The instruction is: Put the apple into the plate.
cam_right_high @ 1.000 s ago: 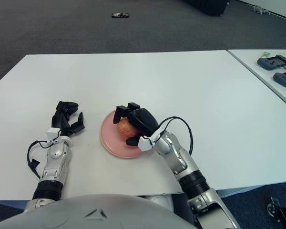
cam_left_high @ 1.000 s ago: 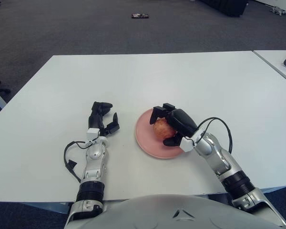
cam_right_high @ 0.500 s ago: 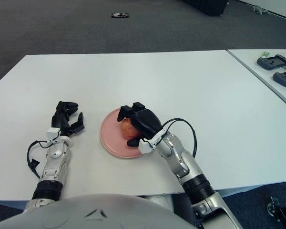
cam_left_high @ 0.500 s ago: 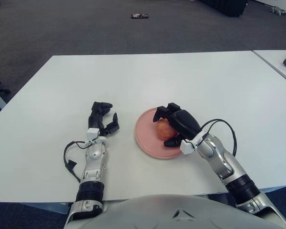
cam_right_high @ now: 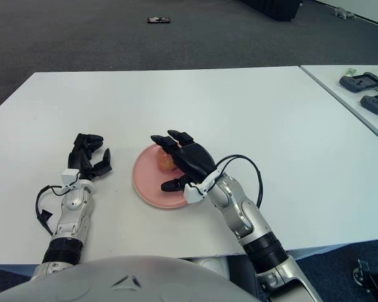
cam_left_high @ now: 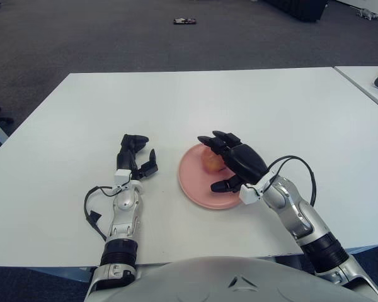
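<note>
Apple (cam_left_high: 211, 162) on plate (cam_left_high: 192, 185), right hand (cam_left_high: 230, 163) spread above

A white surface (cam_left_high: 239, 100) is standing on grey carpet (cam_left_high: 113, 38), where a small dark object (cam_left_high: 184, 21) is lying; dark devices (cam_right_high: 364, 82) are sitting on a neighbouring surface (cam_right_high: 340, 94).

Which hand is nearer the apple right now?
Right. The right hand is spread open directly over the apple on the pink plate; the left hand shows left of the plate.

apple (cam_left_high: 211, 162) partly hidden behind right hand (cam_left_high: 234, 163)
</note>
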Tool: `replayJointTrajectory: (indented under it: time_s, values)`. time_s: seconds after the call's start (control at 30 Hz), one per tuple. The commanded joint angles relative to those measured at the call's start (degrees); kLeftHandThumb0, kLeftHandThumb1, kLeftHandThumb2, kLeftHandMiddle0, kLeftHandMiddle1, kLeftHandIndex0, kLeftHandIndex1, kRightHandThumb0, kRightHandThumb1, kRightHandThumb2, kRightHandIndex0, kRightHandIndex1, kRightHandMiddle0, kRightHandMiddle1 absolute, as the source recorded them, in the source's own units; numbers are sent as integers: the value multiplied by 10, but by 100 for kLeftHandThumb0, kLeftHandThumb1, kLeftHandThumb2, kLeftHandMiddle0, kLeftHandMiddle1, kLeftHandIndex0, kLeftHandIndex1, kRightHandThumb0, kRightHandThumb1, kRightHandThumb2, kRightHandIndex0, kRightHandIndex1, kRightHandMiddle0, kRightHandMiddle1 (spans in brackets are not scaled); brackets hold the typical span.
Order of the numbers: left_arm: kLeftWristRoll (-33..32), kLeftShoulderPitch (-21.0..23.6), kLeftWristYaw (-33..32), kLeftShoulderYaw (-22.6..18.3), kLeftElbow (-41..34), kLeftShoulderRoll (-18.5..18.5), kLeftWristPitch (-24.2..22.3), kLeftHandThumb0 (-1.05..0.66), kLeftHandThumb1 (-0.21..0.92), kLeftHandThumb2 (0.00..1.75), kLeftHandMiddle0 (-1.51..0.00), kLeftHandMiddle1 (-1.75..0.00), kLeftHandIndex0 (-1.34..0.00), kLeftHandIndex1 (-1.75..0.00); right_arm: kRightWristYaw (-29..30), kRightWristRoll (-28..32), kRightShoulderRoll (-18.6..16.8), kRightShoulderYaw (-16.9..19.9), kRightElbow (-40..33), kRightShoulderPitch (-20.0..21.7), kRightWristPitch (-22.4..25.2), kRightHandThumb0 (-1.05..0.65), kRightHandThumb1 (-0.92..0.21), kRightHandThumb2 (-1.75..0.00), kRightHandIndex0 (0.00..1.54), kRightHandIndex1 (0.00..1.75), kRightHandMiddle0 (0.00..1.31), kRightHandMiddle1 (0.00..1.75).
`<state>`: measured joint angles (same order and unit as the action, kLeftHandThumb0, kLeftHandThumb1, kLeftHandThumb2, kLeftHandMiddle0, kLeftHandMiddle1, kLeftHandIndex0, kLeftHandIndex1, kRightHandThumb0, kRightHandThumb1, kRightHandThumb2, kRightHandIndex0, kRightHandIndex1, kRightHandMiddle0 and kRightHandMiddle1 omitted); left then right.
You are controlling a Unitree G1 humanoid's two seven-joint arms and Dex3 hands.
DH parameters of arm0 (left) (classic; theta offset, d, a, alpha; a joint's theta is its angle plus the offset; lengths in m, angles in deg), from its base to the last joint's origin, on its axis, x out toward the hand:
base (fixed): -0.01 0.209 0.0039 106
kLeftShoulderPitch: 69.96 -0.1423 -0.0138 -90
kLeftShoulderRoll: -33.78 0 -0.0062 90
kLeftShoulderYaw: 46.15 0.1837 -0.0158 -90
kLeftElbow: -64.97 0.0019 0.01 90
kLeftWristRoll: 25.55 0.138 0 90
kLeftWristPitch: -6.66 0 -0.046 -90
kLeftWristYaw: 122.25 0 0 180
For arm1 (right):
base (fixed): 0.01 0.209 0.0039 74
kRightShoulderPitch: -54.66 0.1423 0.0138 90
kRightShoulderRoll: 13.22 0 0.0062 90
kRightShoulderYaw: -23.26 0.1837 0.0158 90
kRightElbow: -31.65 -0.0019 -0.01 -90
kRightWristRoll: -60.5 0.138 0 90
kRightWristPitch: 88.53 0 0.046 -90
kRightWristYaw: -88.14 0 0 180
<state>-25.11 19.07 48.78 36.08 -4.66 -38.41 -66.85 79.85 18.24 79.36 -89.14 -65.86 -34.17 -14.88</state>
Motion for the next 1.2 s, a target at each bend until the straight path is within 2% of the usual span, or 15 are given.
replayJointTrajectory:
  time_s: [0.0, 0.33, 0.47, 0.67, 0.8, 0.9, 1.0, 1.03, 1.07, 1.1, 1.13, 1.17]
  values:
    - [1, -9, 0, 2, 10, -2, -17, -1, 41, 108, -72, -133, -39, -175, -9, 11, 4, 5, -13, 1, 8, -105, -79, -56, 0, 0, 0, 0]
    - [-2, -7, 1, 0, 14, -1, -17, -1, 40, 111, -71, -138, -38, -175, -18, 28, 11, 11, -26, -4, 9, -105, -76, -53, 0, 0, 0, 0]
    - [-3, -8, 3, 1, 13, -1, -17, -1, 39, 112, -72, -136, -40, -175, -23, 38, 12, 16, -36, -11, 12, -105, -79, -53, 0, 0, 0, 0]
    - [-3, -7, 5, 1, 14, -1, -18, -1, 37, 114, -73, -137, -40, -175, -2, 47, 4, 26, -41, -20, 10, -105, -81, -53, 0, 0, 0, 0]
    - [-4, -5, 7, 1, 20, -3, -19, -1, 37, 115, -72, -139, -40, -175, 54, 65, -21, 44, -25, -29, -10, -104, -82, -54, 0, 0, 0, 0]
    - [-2, -5, 4, 1, 22, -3, -20, -1, 39, 113, -70, -140, -39, -175, 90, 120, -54, 57, -5, -36, -38, -100, -85, -56, 0, 0, 0, 0]
    - [0, -3, 1, 0, 24, -3, -18, -1, 40, 112, -69, -140, -38, -175, 119, 149, -75, 66, 12, -37, -61, -94, -86, -64, 0, 0, 0, 0]
    - [0, -3, 0, 0, 24, -2, -18, -1, 40, 112, -69, -140, -38, -175, 142, 167, -93, 73, 23, -39, -80, -91, -86, -67, 0, 0, 0, 0]
    - [-1, -3, 0, 0, 24, -2, -18, -1, 41, 111, -69, -141, -38, -175, 159, 180, -106, 78, 32, -40, -95, -88, -84, -71, 0, 10, 0, 17]
    - [-1, -3, 0, -1, 24, -1, -18, -1, 41, 111, -69, -141, -38, -175, 182, 195, -124, 86, 43, -42, -113, -82, -79, -78, 0, 29, 0, 46]
    - [-2, -3, -1, -1, 24, -1, -19, -1, 41, 111, -68, -141, -38, -175, 197, 205, -137, 92, 50, -43, -126, -74, -74, -89, 0, 54, 0, 73]
    - [-2, -3, -1, -1, 23, -1, -18, -1, 41, 111, -68, -141, -37, -175, 216, 214, -151, 99, 58, -45, -139, -71, -71, -93, 0, 63, 0, 83]
